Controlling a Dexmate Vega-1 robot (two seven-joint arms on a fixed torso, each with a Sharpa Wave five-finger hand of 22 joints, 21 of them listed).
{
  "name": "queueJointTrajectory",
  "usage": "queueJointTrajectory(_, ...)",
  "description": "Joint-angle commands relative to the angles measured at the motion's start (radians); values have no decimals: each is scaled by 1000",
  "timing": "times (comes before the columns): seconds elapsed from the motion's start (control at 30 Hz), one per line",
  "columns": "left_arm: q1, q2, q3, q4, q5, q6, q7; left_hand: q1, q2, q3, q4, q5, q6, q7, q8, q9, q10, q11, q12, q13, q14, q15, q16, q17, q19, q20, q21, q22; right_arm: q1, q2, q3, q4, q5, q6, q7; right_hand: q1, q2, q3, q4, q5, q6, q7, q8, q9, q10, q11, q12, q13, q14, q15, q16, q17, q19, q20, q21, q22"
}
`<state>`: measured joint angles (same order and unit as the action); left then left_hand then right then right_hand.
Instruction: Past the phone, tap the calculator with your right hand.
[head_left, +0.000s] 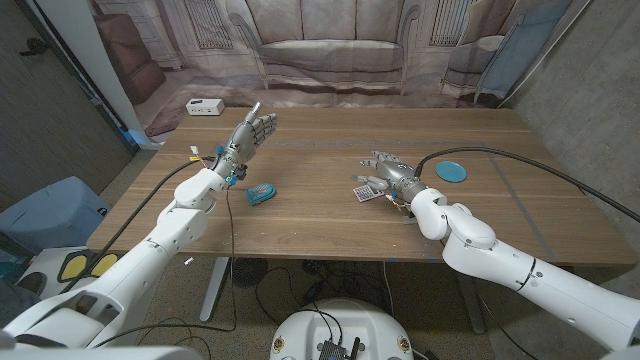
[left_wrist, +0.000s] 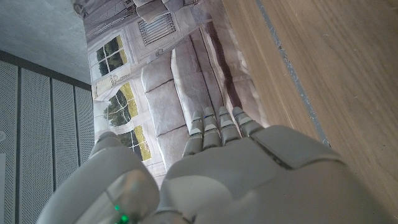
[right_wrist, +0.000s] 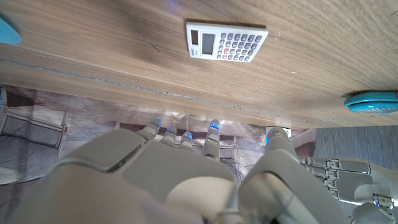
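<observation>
The right robot hand (head_left: 388, 170) is hovering over the bench (head_left: 320, 215), its fingers spread and holding nothing. The calculator (head_left: 365, 190) is lying flat on the bench just beside it, toward the robot's left (in the right wrist view it is sitting apart from the fingertips (right_wrist: 186, 135)). The left robot hand (head_left: 252, 132) is raised above the bench, fingers extended and empty. A teal object (head_left: 260, 194) is lying near the left forearm, and a blue disc (head_left: 451, 171) is lying beyond the right hand.
</observation>
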<state>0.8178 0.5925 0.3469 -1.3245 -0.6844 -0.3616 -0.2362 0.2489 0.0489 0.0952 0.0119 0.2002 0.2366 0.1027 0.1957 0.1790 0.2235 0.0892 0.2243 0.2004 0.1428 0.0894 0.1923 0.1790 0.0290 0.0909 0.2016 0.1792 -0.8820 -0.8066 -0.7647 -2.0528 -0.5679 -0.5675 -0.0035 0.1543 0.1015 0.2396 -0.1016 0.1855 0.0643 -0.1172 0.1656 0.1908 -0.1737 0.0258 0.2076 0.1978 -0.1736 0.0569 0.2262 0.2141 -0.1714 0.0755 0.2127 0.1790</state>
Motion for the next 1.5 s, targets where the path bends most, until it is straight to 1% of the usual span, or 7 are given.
queueJointTrajectory(0.03,-4,1,3,8,-2,6,-10,1,5,4,-6,-3,11,-4,-1,3,8,-5,-2,2,11,2,0,2,-1,8,-3,2,-44,7,48,20,53,84,-94,-2,-11,-2,-5,-3,-107,15,-4,0,4,17,11,4,-153,6,8,0,-128,11,9,2)
queueJointTrajectory(0.2,-5,0,4,11,-4,5,-16,0,6,3,-6,-3,16,-5,1,4,13,-2,-1,2,12,2,1,2,-1,9,-2,2,-47,11,57,16,64,83,-96,-12,-19,-8,-3,-3,-187,40,-3,0,11,30,11,4,-147,9,7,1,-118,16,8,2)
queueJointTrajectory(0.73,-6,-6,0,17,-5,-15,-21,0,7,3,-8,-3,16,0,-1,4,9,-1,-3,2,12,2,-1,2,9,-1,1,2,-43,14,62,5,68,68,-97,-28,-28,-16,3,-3,-168,60,21,0,5,38,7,5,-149,12,4,3,-103,12,10,2)
queueJointTrajectory(0.83,-7,-9,0,20,-6,-18,-22,0,7,3,-8,-3,15,1,-1,4,7,2,-4,2,12,3,-1,2,9,-2,1,2,-48,13,77,10,99,97,-104,-29,-30,-16,0,-1,-157,70,28,0,-4,51,3,4,-128,10,6,1,-35,-57,29,2)
queueJointTrajectory(0.9,-9,-11,0,22,-9,-20,-25,0,7,2,-9,-3,14,2,-2,4,7,1,-4,2,12,3,-1,2,8,-4,0,2,-48,13,82,17,109,116,-113,-24,-30,-14,-4,0,-148,77,32,-1,1,54,5,4,-106,6,10,0,8,-82,40,0)
queueJointTrajectory(1.13,-11,-13,0,28,-9,-22,-27,1,7,2,-9,-3,13,3,-2,4,8,3,-4,2,11,3,-2,2,8,-4,0,2,-59,14,103,17,129,149,-148,-14,-32,-11,-13,0,-123,82,39,-1,27,62,13,4,-73,-11,15,-3,75,-93,54,-2)
queueJointTrajectory(1.5,-15,-17,0,33,-13,-25,-35,1,8,2,-11,-3,14,5,-2,4,8,5,-4,2,10,5,-2,2,11,-15,0,1,-96,27,166,51,229,277,-231,10,-42,-6,-31,0,-59,129,50,-2,98,63,31,1,1,-30,23,-9,199,-106,73,-7)
